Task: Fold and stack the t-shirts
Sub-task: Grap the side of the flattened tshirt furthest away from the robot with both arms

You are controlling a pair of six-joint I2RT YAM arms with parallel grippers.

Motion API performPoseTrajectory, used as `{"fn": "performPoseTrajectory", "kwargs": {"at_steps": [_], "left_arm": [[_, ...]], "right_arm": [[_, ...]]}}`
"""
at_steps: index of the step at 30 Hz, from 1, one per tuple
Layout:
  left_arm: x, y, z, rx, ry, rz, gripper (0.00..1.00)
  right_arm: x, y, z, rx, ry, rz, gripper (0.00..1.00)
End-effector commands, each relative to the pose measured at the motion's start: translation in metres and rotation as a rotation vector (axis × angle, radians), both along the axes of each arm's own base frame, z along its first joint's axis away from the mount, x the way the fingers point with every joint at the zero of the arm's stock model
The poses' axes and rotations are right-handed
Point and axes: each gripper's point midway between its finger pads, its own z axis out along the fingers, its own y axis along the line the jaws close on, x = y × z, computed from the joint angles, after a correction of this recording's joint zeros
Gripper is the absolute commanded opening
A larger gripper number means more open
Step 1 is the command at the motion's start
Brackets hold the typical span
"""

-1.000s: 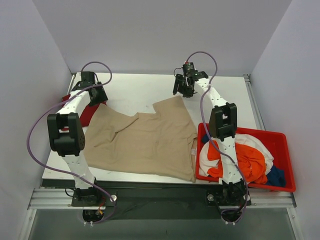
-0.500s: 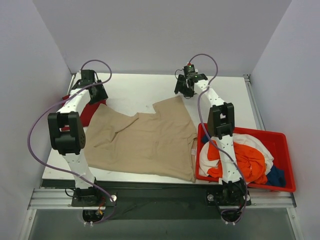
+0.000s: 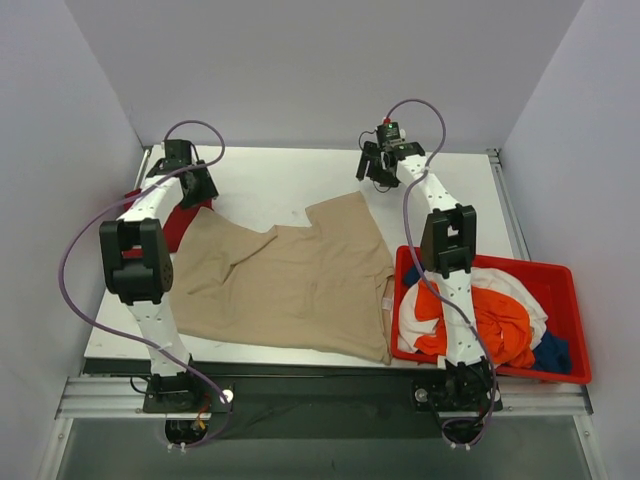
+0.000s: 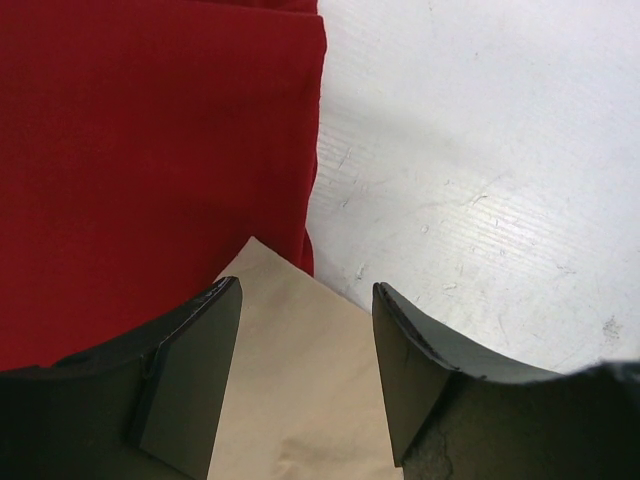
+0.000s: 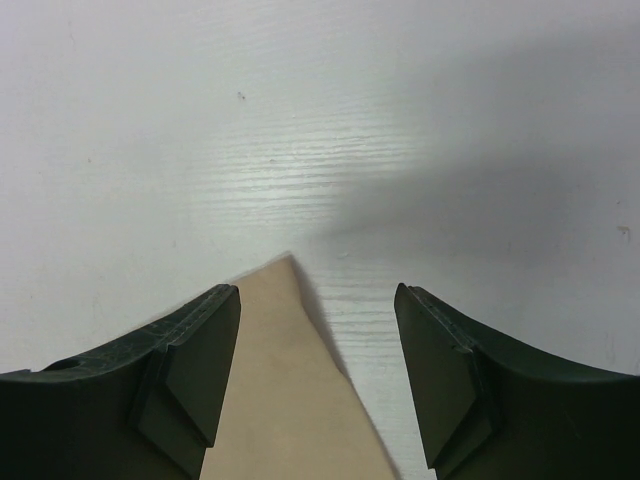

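Claws both released, nothing gripped: left claw (image 4: 305, 292) straddles a beige t-shirt (image 4: 290, 400) corner overlapping the dark red t-shirt (image 4: 150, 150) edge; right claw (image 5: 315, 295) straddles another far corner. Bare surface (image 5: 300, 120) lies beyond both. Red bin (image 3: 577, 290) with heaped t-shirts (image 3: 500, 320) sits near right.

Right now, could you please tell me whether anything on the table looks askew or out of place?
Yes: the beige t-shirt lies crooked and creased rather than flat. Its far-left corner overlaps the dark red t-shirt, and its right edge is pushed against the red bin.
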Motion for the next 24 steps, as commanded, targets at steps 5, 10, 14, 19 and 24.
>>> {"fn": "performPoseTrajectory", "kwargs": {"at_steps": [5, 10, 14, 19, 24], "left_arm": [[0.019, -0.002, 0.012, -0.018, -0.045, -0.017, 0.65], [0.023, -0.001, 0.012, -0.02, -0.047, -0.022, 0.66], [0.022, 0.0, 0.011, -0.025, -0.042, -0.02, 0.66], [0.022, 0.001, 0.011, -0.024, -0.044, -0.017, 0.65], [0.021, 0.001, 0.007, -0.026, -0.036, -0.015, 0.65]], "right_arm": [[0.005, 0.008, 0.011, 0.059, -0.002, 0.009, 0.64], [0.006, 0.016, 0.006, 0.1, 0.012, 0.012, 0.64], [0.005, 0.026, 0.003, 0.156, 0.031, 0.017, 0.64], [-0.002, 0.059, -0.001, 0.329, 0.093, 0.056, 0.63], [-0.001, 0.067, 0.023, 0.37, 0.052, 0.089, 0.64]]}}
